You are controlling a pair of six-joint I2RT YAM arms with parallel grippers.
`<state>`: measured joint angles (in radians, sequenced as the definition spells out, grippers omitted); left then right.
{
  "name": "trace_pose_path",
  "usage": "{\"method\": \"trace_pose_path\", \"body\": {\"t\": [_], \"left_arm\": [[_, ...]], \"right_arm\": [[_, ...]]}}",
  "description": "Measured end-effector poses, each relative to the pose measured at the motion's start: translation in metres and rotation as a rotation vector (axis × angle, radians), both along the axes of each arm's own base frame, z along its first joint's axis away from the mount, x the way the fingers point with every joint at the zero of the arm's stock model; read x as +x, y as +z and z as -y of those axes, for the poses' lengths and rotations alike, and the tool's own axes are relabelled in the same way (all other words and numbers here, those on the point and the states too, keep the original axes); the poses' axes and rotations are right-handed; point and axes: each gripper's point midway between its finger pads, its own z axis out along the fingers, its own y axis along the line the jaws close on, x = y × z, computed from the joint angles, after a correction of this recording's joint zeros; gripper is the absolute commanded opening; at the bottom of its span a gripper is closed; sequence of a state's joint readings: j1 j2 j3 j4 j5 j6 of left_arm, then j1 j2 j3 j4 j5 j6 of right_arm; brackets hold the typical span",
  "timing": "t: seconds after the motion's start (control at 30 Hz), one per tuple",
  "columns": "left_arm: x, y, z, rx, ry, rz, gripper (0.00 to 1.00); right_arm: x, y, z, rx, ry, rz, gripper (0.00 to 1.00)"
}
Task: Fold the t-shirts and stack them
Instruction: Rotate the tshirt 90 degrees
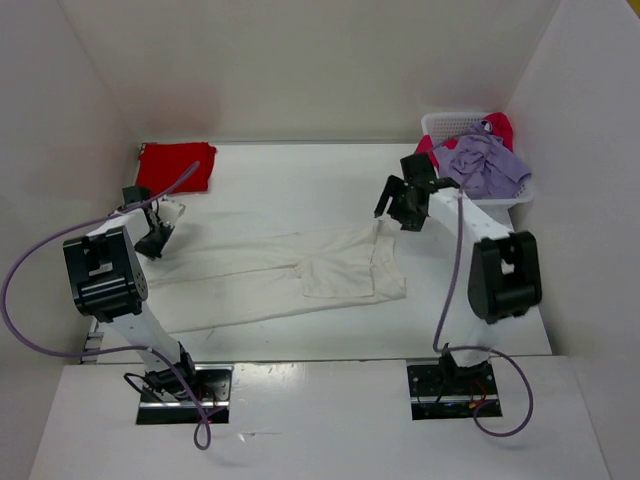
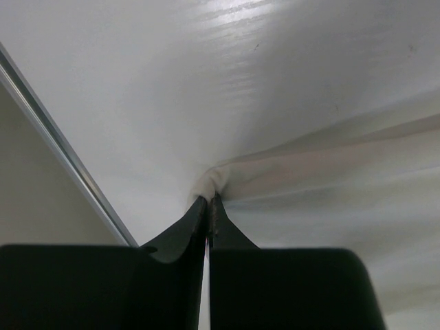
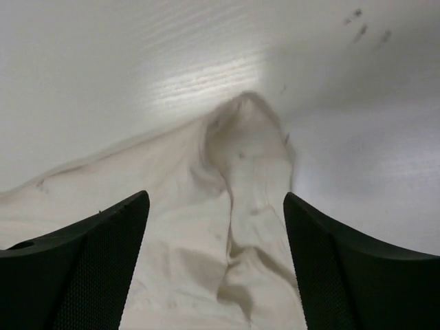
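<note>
Left gripper point(image 2: 210, 200) is pressed together, pinching a bunched edge of the off-white t-shirt point(image 1: 290, 270), which lies stretched across the middle of the worktop point(image 1: 300, 180). Right gripper point(image 3: 214, 199) hangs spread wide over the shirt's other end, holding nothing. A red t-shirt point(image 1: 175, 165) lies folded at the far left corner. Lavender point(image 1: 485, 165) and pinkish-red point(image 1: 500, 128) shirts fill the basket point(image 1: 445, 125).
</note>
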<state>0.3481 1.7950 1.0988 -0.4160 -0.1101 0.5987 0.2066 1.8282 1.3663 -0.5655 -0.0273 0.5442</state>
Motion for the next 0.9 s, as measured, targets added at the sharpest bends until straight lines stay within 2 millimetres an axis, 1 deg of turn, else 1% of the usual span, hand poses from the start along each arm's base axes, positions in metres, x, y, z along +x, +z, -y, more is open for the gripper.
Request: {"method": "trace_pose_path", "body": {"t": [0.03,0.07,0.1,0.13,0.17,0.2,0.27,0.3,0.4,0.47,0.53,0.57,0.67,0.7,0.73,0.8,0.83,0.9], "left_arm": [[-0.001,0.000,0.000,0.002,0.002,0.000,0.06],[-0.003,0.000,-0.001,0.005,0.004,-0.005,0.06],[-0.005,0.000,-0.001,0.008,0.007,-0.008,0.06],[-0.006,0.000,-0.002,0.011,0.009,-0.010,0.06],[-0.007,0.000,-0.003,0.015,0.012,-0.011,0.06],[-0.007,0.000,-0.003,0.017,0.013,-0.013,0.06],[-0.008,0.000,-0.004,0.019,0.016,-0.015,0.06],[-0.008,0.000,-0.004,0.020,0.017,-0.016,0.07],[-0.010,0.000,-0.005,0.022,0.021,-0.016,0.08],[-0.013,0.000,-0.005,0.026,0.025,-0.019,0.08],[-0.017,0.000,-0.005,0.029,0.027,-0.022,0.09],[-0.019,0.000,-0.005,0.032,0.029,-0.025,0.09],[-0.023,-0.001,-0.005,0.034,0.032,-0.027,0.11],[-0.024,-0.001,-0.005,0.035,0.033,-0.028,0.11],[-0.025,-0.001,-0.005,0.036,0.033,-0.029,0.11],[-0.025,-0.001,-0.006,0.037,0.034,-0.029,0.11],[-0.025,0.000,-0.006,0.037,0.035,-0.029,0.11],[-0.026,0.000,-0.007,0.037,0.035,-0.033,0.14]], "right_arm": [[-0.014,0.009,0.003,-0.002,-0.022,0.014,0.78],[-0.029,0.018,0.006,0.006,-0.048,0.027,0.71],[-0.045,0.025,0.010,0.017,-0.078,0.038,0.54],[-0.060,0.028,0.013,0.030,-0.102,0.046,0.47],[-0.077,0.028,0.016,0.048,-0.131,0.046,0.42],[-0.094,0.024,0.018,0.065,-0.163,0.034,0.34],[-0.122,0.008,0.020,0.088,-0.211,-0.013,0.34],[-0.138,-0.006,0.020,0.097,-0.235,-0.056,0.35],[-0.175,-0.042,0.020,0.106,-0.287,-0.177,0.50],[-0.192,-0.056,0.020,0.115,-0.315,-0.231,0.55],[-0.199,-0.061,0.017,0.132,-0.327,-0.254,0.58],[-0.200,-0.062,0.015,0.143,-0.329,-0.257,0.58],[-0.196,-0.067,0.006,0.171,-0.321,-0.264,0.59],[-0.194,-0.067,-0.001,0.191,-0.311,-0.273,0.59],[-0.191,-0.067,-0.006,0.204,-0.302,-0.270,0.53],[-0.186,-0.069,-0.015,0.227,-0.283,-0.278,0.44],[-0.181,-0.069,-0.019,0.234,-0.278,-0.282,0.33],[-0.169,-0.071,-0.023,0.228,-0.275,-0.292,0.21]]}}
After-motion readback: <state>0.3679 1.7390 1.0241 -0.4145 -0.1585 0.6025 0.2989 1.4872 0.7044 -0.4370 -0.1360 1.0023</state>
